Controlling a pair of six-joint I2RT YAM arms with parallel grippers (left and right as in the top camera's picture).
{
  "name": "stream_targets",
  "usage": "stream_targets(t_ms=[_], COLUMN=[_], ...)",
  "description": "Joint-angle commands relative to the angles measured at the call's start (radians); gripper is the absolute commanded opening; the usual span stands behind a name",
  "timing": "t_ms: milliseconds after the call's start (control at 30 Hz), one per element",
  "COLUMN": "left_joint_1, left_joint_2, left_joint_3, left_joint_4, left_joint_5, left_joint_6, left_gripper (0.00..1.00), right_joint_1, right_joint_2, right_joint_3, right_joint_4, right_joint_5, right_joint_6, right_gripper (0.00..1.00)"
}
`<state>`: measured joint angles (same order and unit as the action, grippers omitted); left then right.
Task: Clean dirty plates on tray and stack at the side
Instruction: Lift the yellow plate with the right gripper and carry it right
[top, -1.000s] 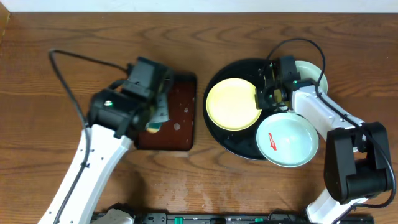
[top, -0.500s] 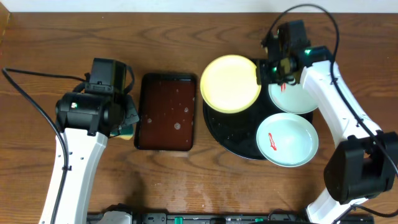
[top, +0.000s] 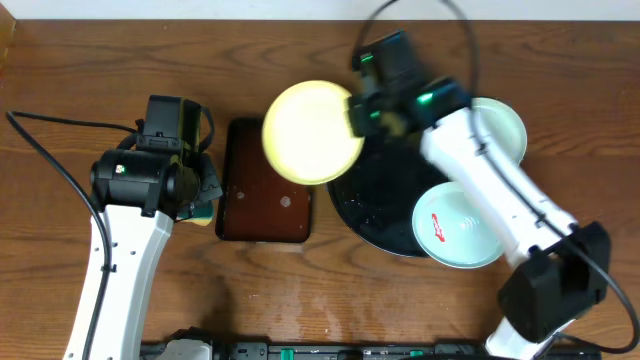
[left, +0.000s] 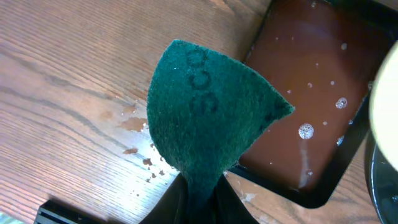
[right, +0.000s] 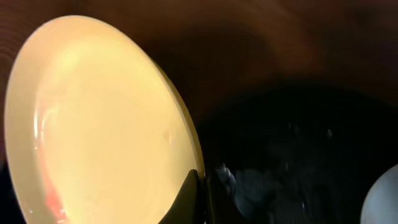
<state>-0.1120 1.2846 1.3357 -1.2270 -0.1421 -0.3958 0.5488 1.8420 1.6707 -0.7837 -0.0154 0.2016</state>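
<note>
- Right gripper (right: 199, 194) has its jaws clamped on the rim of the yellow plate (top: 312, 132), and the plate is up in the air, tilted.
- From overhead the plate overlaps the far right corner of the brown tray (top: 265, 200) and the left rim of the black tray (top: 372, 208).
- The wrist view catches a red smear (right: 52, 203) low on that plate's face.
- On the black tray, two plates sit on the right side.
- The mint plate with a red smear (top: 462, 226) is nearest and hangs over the rim.
- The other mint plate (top: 503, 126), red-smeared too, sits at the far side, also past the rim.
- The left part of the tray floor is bare and glossy, with wet glints.
- The brown tray is wet inside, with pale bubbles dotted across its floor.
- Left gripper (left: 199, 186) has its jaws pinched on a green scouring pad (left: 205, 118), whose broad end fans out.
- It hangs over the table (top: 60, 60), just left of the brown tray's left rim, and drops speckle the wood there.
- For room to move, there is open wood along the far edge and between the two trays.
- A black cable (top: 50, 155) loops across the left side.
</note>
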Motion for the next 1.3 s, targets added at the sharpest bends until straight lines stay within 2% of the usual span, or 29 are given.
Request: stream_targets(t_ms=[0, 100, 333, 467, 600, 967, 1033, 1133, 1267], left_joint_1=[0.005, 0.005, 0.005, 0.005, 0.005, 0.005, 0.005, 0.005, 0.005], left_joint_2=[-0.005, -0.005, -0.005, -0.005, -0.005, -0.005, -0.005, -0.005, -0.005], left_joint_3=[-0.005, -0.005, -0.006, -0.006, -0.006, -0.006, -0.006, -0.006, -0.006], left_joint_4=[-0.004, -0.006, -0.010, -0.011, -0.011, -0.011, -0.011, -0.010, -0.010], left_joint_5=[-0.028, -0.032, -0.061, -0.061, -0.061, -0.061, -0.061, -0.061, -0.061], left_joint_6=[0.005, 0.004, -0.018, -0.018, -0.018, -0.018, -0.018, -0.018, -0.018], left_gripper=[0.14, 0.13, 0.14, 0.14, 0.15, 0.15, 0.15, 0.15, 0.16], right_joint_1=[0.149, 0.238, 0.386, 0.413, 0.419, 0.423, 0.418, 0.386, 0.312], right_joint_2=[0.024, 0.045, 0.071, 0.071, 0.071, 0.071, 0.071, 0.071, 0.065], right_joint_3=[0.015, 0.015, 0.015, 0.015, 0.015, 0.015, 0.015, 0.015, 0.016], right_joint_4=[0.045, 0.094, 0.291, 0.415, 0.455, 0.435, 0.394, 0.269, 0.201], right_joint_5=[0.397, 0.599, 1.004, 1.085, 1.085, 1.062, 1.002, 0.792, 0.585], right_joint_6=[0.021, -0.026, -0.272, -0.428, -0.480, -0.444, -0.384, -0.198, -0.043], right_gripper=[0.01, 0.01, 0.01, 0.01, 0.01, 0.01, 0.01, 0.01, 0.01])
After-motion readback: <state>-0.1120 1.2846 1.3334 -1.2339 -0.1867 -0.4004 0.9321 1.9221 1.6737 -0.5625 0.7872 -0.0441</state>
